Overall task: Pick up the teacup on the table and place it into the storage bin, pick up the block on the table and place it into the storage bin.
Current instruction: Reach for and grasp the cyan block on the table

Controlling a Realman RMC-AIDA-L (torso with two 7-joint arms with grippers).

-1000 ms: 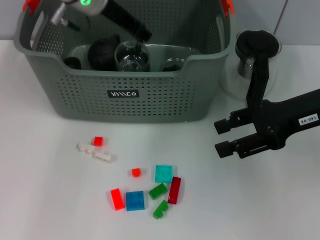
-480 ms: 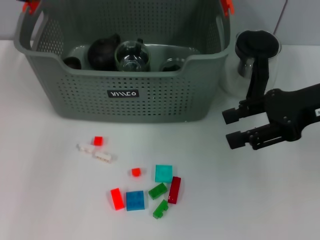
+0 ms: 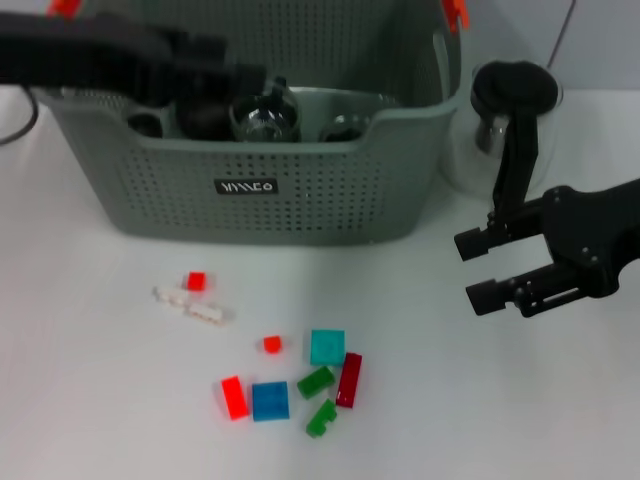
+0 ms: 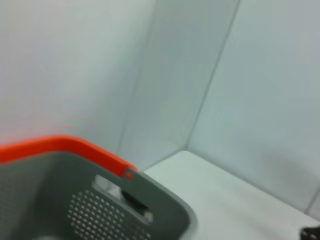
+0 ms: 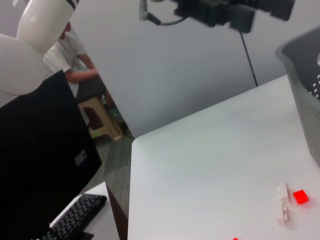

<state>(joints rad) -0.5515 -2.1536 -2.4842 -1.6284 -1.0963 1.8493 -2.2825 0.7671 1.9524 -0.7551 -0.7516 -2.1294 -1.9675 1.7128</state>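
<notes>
Right gripper: the black two-fingered gripper [image 3: 482,270] hung above the white table [image 3: 90,400], right of the basket, fingers parted, holding nothing
Left gripper: the dark left gripper [image 3: 225,75] reached across the basket's top; whether its fingers were parted could not be told
Storage bin: the large grey perforated plastic basket [image 3: 250,185] stood at the table's far side, a clear glass teacup [image 3: 265,110] and dark crockery inside
Blocks: small red, blue, green, teal and white plastic bricks [image 3: 290,385] lay scattered on the table before the basket
Kettle: a glass kettle with black lid [image 3: 510,105] stood just right of the basket
</notes>
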